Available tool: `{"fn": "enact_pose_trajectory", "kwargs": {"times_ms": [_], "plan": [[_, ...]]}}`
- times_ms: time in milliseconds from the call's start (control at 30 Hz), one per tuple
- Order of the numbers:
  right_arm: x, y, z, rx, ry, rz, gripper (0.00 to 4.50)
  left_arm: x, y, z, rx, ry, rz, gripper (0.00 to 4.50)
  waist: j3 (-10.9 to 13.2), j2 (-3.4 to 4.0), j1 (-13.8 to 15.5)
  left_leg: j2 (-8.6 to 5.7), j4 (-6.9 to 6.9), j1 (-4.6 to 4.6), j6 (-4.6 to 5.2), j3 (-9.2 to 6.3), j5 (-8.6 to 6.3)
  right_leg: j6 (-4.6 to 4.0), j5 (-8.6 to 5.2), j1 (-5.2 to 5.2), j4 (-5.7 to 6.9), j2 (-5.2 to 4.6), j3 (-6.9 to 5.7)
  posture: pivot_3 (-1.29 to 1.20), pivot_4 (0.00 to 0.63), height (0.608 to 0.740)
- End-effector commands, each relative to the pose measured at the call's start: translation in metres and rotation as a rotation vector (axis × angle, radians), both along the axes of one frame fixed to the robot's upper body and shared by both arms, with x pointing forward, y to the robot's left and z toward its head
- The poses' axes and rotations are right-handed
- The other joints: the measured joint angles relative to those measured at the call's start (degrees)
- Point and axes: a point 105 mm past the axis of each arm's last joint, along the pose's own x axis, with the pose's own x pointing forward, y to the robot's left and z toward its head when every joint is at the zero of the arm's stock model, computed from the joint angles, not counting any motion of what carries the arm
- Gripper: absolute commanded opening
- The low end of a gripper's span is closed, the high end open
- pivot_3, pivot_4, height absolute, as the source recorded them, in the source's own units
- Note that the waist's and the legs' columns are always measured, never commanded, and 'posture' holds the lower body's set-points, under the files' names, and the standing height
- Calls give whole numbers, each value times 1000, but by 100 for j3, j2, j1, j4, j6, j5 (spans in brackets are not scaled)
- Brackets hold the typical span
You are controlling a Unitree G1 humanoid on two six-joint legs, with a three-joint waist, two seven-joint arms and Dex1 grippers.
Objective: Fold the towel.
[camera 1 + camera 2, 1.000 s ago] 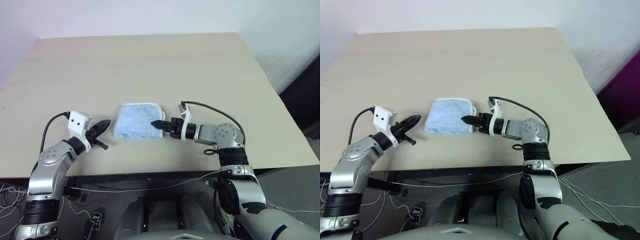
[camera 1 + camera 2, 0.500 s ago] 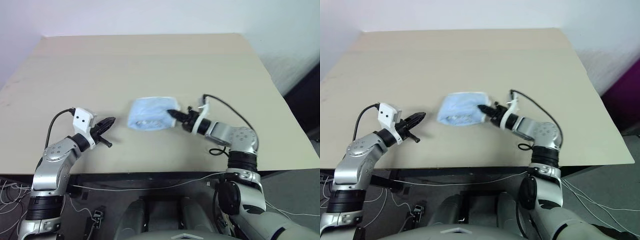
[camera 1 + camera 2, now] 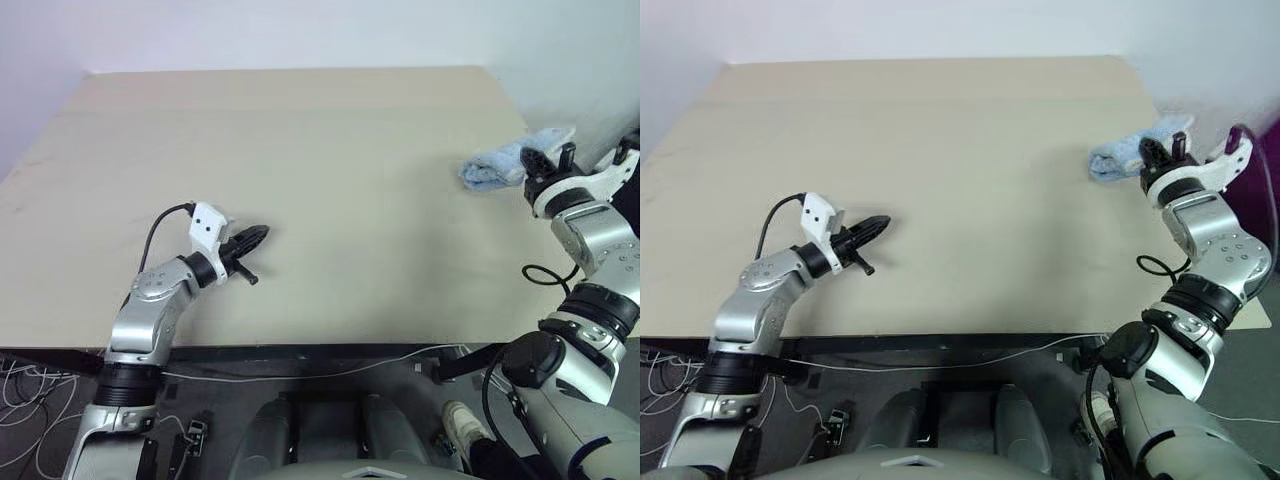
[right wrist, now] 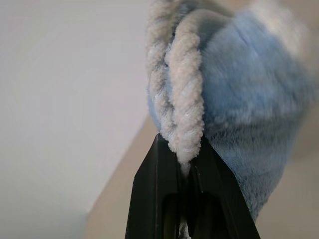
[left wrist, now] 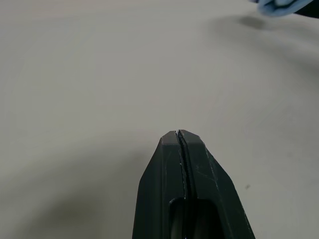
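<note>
The light blue towel (image 3: 505,160) hangs bunched in the air over the table's right edge, pinched at its whitish piped edge (image 4: 183,94) by my right gripper (image 3: 534,163), which is shut on it. The right wrist view shows the piped edge clamped between the two black fingers (image 4: 154,189). My left gripper (image 3: 257,234) is shut and holds nothing, hovering low over the bare table at the front left; its wrist view shows the closed fingertips (image 5: 179,135) and the towel (image 5: 279,6) far off.
The beige table (image 3: 300,150) spreads wide ahead, with its right edge under the towel and its front edge near me. A pale wall stands behind it. Cables hang below the front edge.
My right gripper has swung the towel from the table's middle up and far to the right, lifting it off the surface. The left gripper has shifted a little rightward and stays shut.
</note>
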Motion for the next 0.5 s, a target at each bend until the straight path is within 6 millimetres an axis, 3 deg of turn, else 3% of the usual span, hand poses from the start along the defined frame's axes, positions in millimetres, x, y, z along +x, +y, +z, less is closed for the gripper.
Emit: {"fn": "enact_pose_trajectory", "kwargs": {"times_ms": [33,233,500], "plan": [[-16,-1,-28,29,117,-70,36,1,-10,6,2,-40,-33,0,0,1,16,0,0,-1,0,1,0,0,0,-1,0,-1,0,0,150,740],[-38,-7,-61,69,275,-185,36,-3,-11,1,-1,-31,-38,0,3,11,27,-5,7,-4,0,1,0,2,1,-3,4,-4,2,0,150,740],[-40,-21,-52,69,266,-261,36,-4,-12,-1,-5,-28,-38,0,3,13,25,-6,9,-2,1,1,0,2,1,1,3,4,0,0,150,740]]}}
